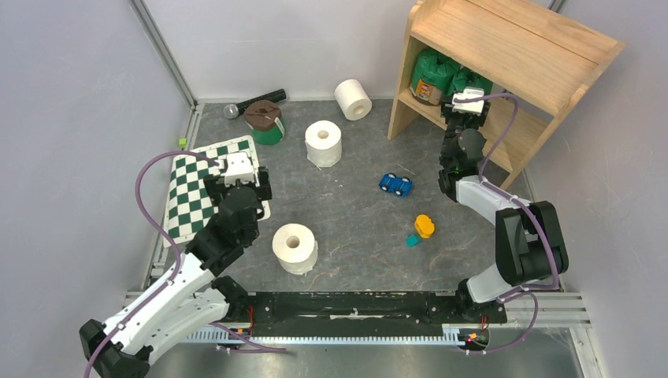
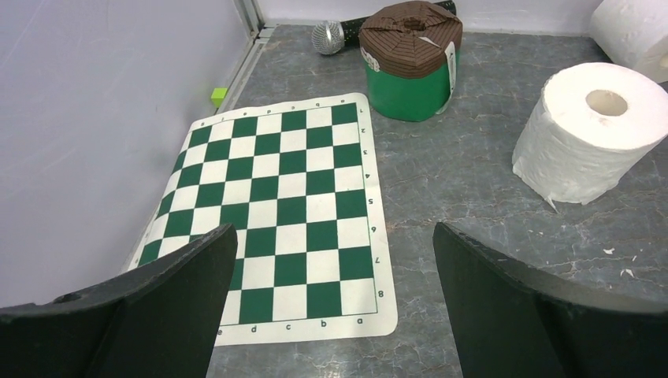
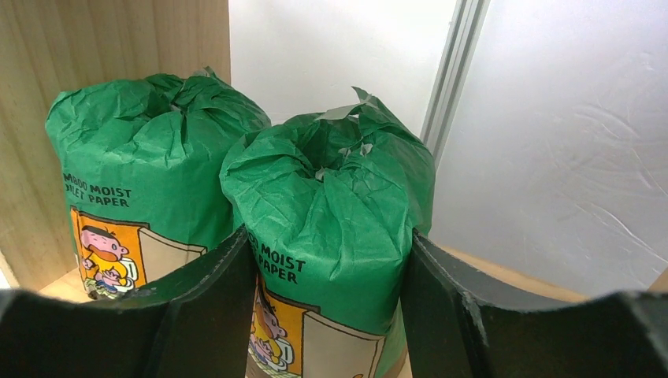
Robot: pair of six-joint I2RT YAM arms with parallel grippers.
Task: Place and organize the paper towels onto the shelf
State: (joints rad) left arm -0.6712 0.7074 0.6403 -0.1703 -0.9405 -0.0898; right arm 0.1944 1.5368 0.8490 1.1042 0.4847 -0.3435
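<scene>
The wooden shelf (image 1: pixel 543 47) stands at the back right. Two green-wrapped rolls stand on its lower tier, one at the left (image 1: pixel 429 75) (image 3: pixel 134 157) and one beside it (image 1: pixel 471 80) (image 3: pixel 339 205). My right gripper (image 1: pixel 468 101) (image 3: pixel 327 260) is shut on the second one, a finger against each side. A third green roll (image 1: pixel 264 123) (image 2: pixel 410 67) stands on the floor with its brown end up. Three bare white rolls are on the floor: back (image 1: pixel 353 98) (image 2: pixel 638 31), middle (image 1: pixel 324 143) (image 2: pixel 591 134) and near (image 1: pixel 295 247). My left gripper (image 1: pixel 239 167) (image 2: pixel 335 244) is open and empty over the mat's corner.
A green-white checkerboard mat (image 1: pixel 193 193) (image 2: pixel 283 205) lies at the left. A black microphone (image 1: pixel 256 101) (image 2: pixel 331 35) lies by the back wall. A blue toy car (image 1: pixel 395 184), an orange piece (image 1: pixel 424 226) and a teal piece (image 1: pixel 412 240) lie mid-floor. Walls enclose three sides.
</scene>
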